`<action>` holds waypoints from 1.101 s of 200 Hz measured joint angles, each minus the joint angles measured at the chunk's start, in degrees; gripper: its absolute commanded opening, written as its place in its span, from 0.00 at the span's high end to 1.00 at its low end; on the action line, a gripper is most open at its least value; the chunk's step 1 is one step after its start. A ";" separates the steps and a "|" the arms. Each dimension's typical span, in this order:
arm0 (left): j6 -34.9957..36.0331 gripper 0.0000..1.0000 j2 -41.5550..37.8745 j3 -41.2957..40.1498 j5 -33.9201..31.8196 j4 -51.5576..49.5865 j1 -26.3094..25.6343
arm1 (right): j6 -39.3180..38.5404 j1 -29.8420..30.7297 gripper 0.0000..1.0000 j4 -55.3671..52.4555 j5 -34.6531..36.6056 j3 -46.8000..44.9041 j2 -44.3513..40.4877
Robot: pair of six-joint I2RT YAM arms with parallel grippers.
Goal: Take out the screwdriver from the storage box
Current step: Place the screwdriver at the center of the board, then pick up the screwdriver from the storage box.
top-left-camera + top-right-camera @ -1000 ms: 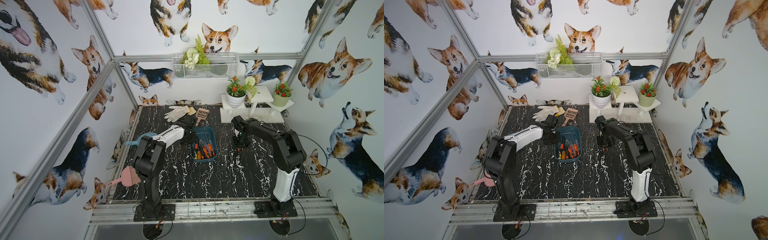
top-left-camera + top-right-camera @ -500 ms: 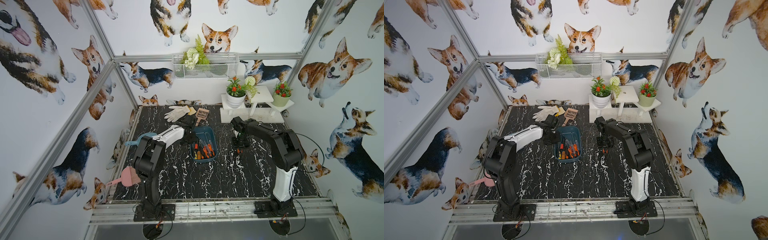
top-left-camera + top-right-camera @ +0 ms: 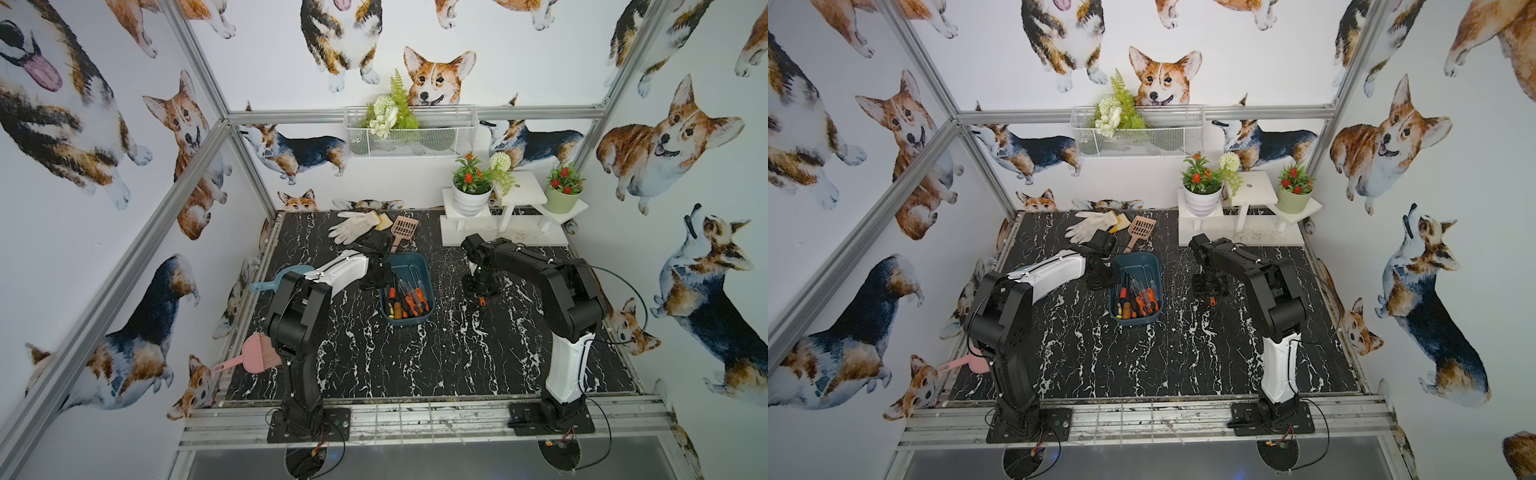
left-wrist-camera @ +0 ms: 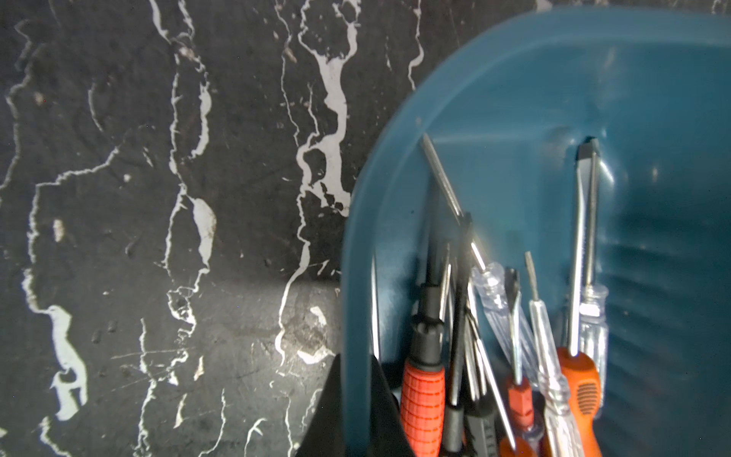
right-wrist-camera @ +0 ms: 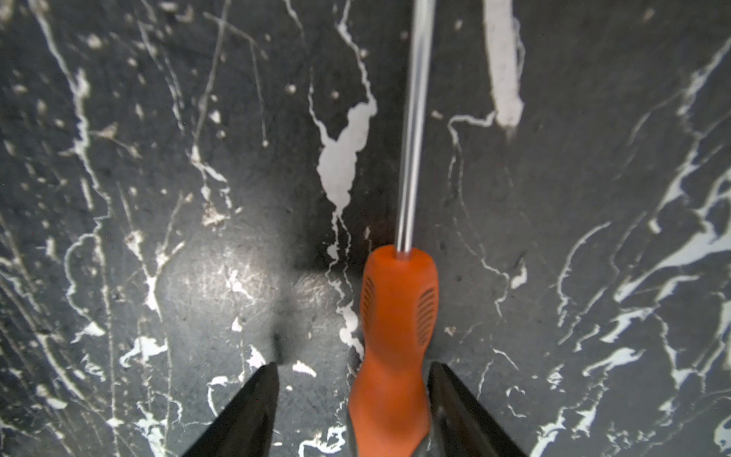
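Jaws of the right gripper (image 5: 354, 368) stand well apart and grip nothing. The screwdriver (image 5: 395, 316) lies flat on the table (image 5: 158, 198) between its two black, wedge-shaped fingers (image 5: 245, 415). The handle sits close against one finger and leaves a clear gap to the other, while the shaft points straight away from the gripper. The handle is matte orange plastic, waisted near the fingers and swelling toward the shaft, with a ribbed grip patch on each flank. The shaft is a thin, round, bright steel rod.

In both top views only a small orange bit (image 3: 482, 300) (image 3: 1212, 300) shows below the gripper (image 3: 480, 286) (image 3: 1209, 286). It lies on the bare table between the storage box (image 3: 409, 259) (image 3: 1138, 259) and the table's right edge, apart from the box.

The left gripper (image 4: 356, 360) is closed on the storage box (image 4: 514, 99), one finger outside the rim and one inside. The box is smooth, dark teal plastic with rounded corners and a raised rim, and it sits near the table's middle. Inside it lie the other screwdrivers (image 4: 423, 395), with orange, red-and-black and clear handles and slim steel shafts. The table is black with white marble veins and fine scratches.
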 measured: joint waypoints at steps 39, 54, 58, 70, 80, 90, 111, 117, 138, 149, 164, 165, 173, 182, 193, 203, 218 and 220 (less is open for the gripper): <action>0.00 1.00 0.00 0.00 0.02 0.00 0.00 | 0.00 0.00 0.25 0.20 0.24 -0.20 -1.53; 0.00 1.00 0.00 0.00 0.04 0.00 0.00 | 0.00 0.00 0.25 0.33 0.46 -0.28 -1.79; 0.00 1.00 0.00 0.00 0.04 0.00 0.00 | 0.00 0.00 0.25 0.37 0.48 -0.28 -1.88; 0.00 1.00 -0.04 -0.17 0.04 0.15 0.00 | 0.00 0.00 0.25 0.42 0.87 -0.28 -2.10; -0.04 1.00 -0.22 -0.33 0.07 0.22 0.00 | 0.00 0.00 0.25 0.42 1.31 -0.28 -2.51; -0.15 1.00 -0.37 -0.44 0.09 0.24 0.00 | 0.00 0.02 0.25 0.42 1.57 -0.28 -3.15; -0.15 1.00 -0.66 -0.63 0.15 0.37 0.00 | -0.04 0.76 0.26 0.31 3.06 0.07 -5.49; -0.17 1.00 -0.68 -0.70 0.15 0.42 0.00 | -0.04 1.25 0.26 0.26 3.23 0.44 -6.29; -0.20 1.00 -0.87 -1.03 0.37 0.68 0.00 | -0.33 3.80 0.27 -0.26 4.26 3.19 -8.48; -0.20 1.00 -0.98 -1.07 0.48 0.83 0.00 | -0.72 5.31 0.27 -0.55 4.44 5.07 -9.07; -0.20 1.00 -1.07 -1.11 0.57 0.96 0.00 | -1.44 7.39 0.29 -0.85 4.24 7.56 -9.40; -0.20 1.00 -1.07 -1.11 0.57 0.96 0.00 | -1.46 7.50 0.29 -0.87 4.22 7.67 -9.40; -0.22 1.00 -1.09 -1.18 0.59 1.09 0.00 | -1.70 8.59 0.29 -1.18 3.74 8.96 -9.40; -0.28 1.00 -1.09 -1.27 0.63 1.22 0.00 | -1.99 9.66 0.30 -1.55 2.47 10.29 -9.40; -0.42 1.00 -1.11 -1.29 0.70 1.22 0.00 | -2.75 10.93 0.31 -1.84 1.14 11.89 -9.38; -0.42 1.00 -1.25 -1.31 0.85 1.25 0.00 | -2.84 11.85 0.32 -2.01 -0.31 13.22 -9.22; -0.59 1.00 -1.51 -1.36 1.16 1.31 0.00 | -2.86 13.09 0.33 -2.05 -3.28 14.67 -8.61; -0.61 1.00 -1.51 -1.38 1.18 1.33 0.00 | -2.86 13.25 0.33 -2.05 -3.61 14.80 -8.50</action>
